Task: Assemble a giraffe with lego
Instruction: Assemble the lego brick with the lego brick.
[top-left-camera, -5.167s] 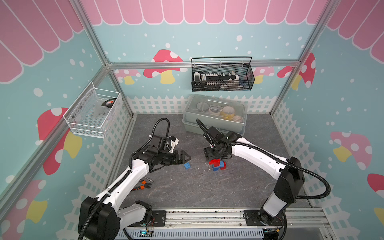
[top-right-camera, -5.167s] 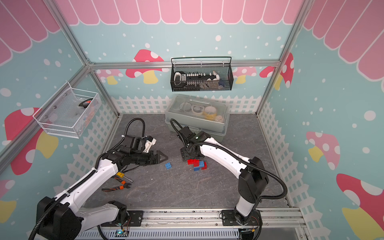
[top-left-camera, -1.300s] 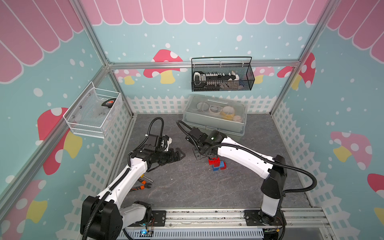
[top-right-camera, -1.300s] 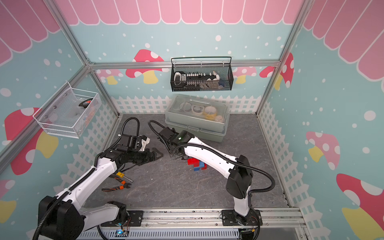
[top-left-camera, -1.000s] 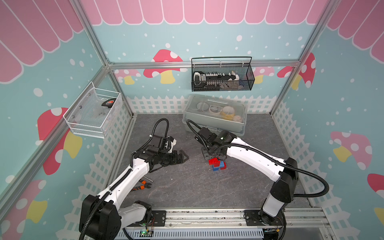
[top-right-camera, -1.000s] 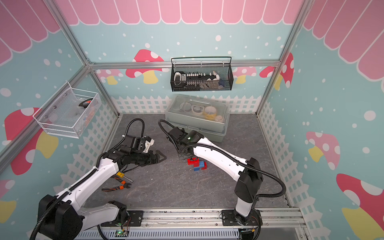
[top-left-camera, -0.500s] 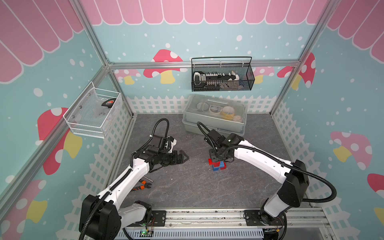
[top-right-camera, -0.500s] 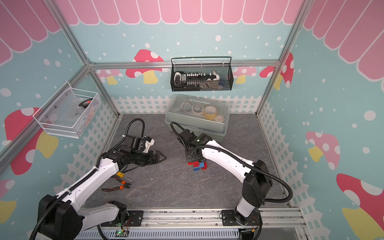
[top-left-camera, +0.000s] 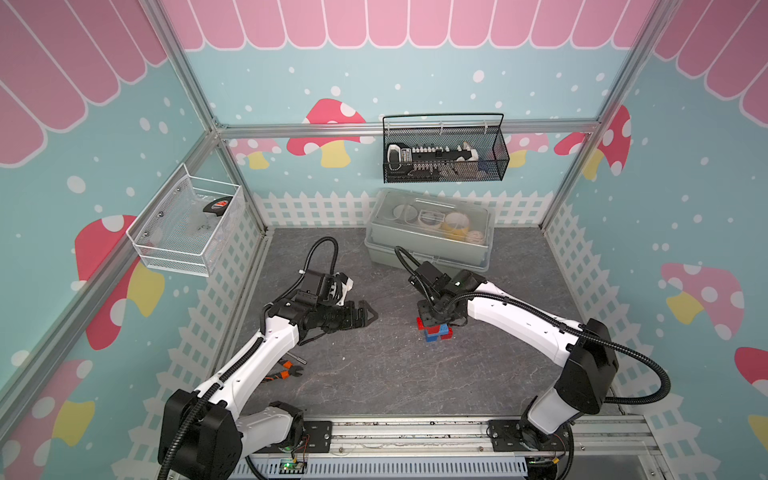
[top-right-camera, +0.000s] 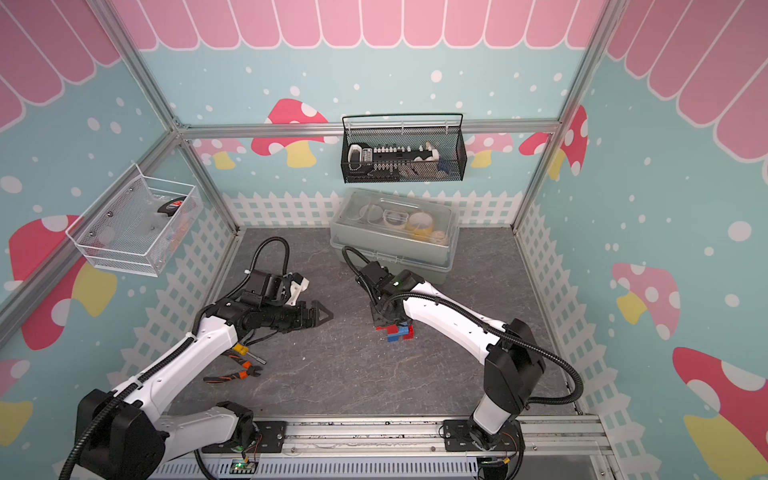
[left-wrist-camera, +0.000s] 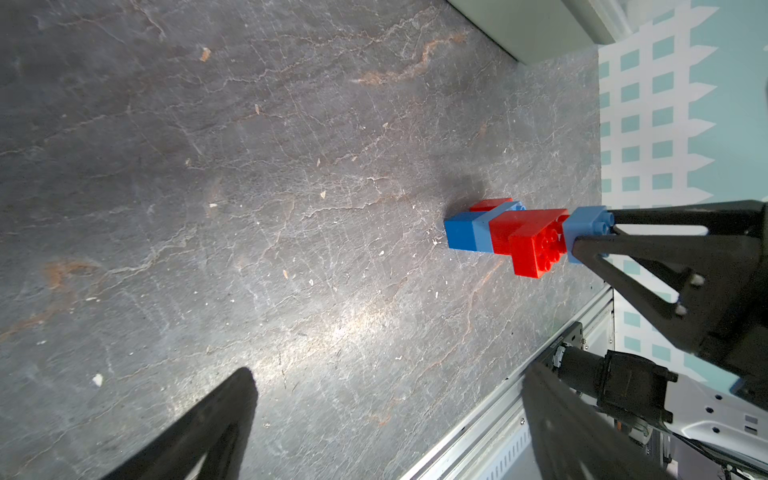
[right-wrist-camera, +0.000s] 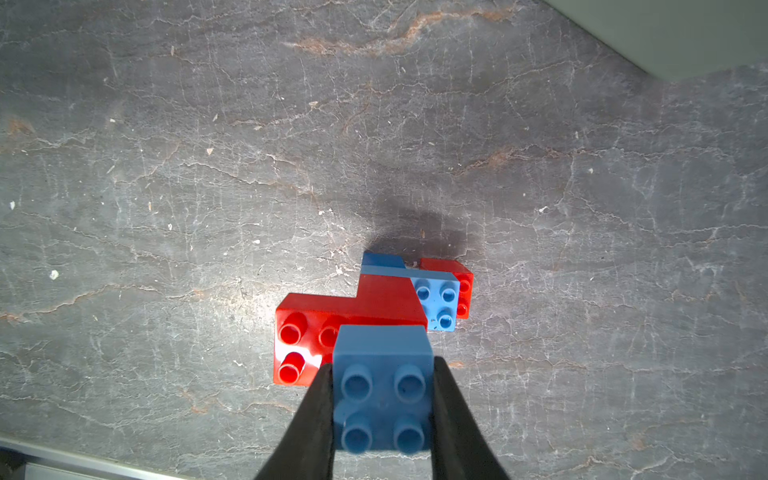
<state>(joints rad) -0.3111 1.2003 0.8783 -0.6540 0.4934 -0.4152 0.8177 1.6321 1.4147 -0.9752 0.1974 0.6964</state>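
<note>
The giraffe (top-left-camera: 435, 331) (top-right-camera: 398, 331) is a small stepped stack of red and blue lego standing mid-floor. My right gripper (top-left-camera: 432, 316) (right-wrist-camera: 382, 415) hangs right over it, shut on a blue brick (right-wrist-camera: 381, 395) (left-wrist-camera: 587, 232). That brick rests against the stack's top red brick (right-wrist-camera: 299, 332) (left-wrist-camera: 536, 245); whether it is pressed on I cannot tell. My left gripper (top-left-camera: 366, 313) (top-right-camera: 325, 314) (left-wrist-camera: 390, 374) stands open well left of the giraffe, pointing at it, with nothing between its fingers.
Orange-handled pliers (top-left-camera: 286, 372) (top-right-camera: 235, 372) lie under the left forearm. A grey lidded box (top-left-camera: 430, 245) stands behind the right gripper. A black wire basket (top-left-camera: 442, 174) and a white mesh basket (top-left-camera: 174, 257) hang on the walls. A metal rail (top-left-camera: 415, 428) runs along the front.
The right gripper took the loose blue brick from the floor near the left gripper and carried it right, onto the stack. The left arm has hardly moved.
</note>
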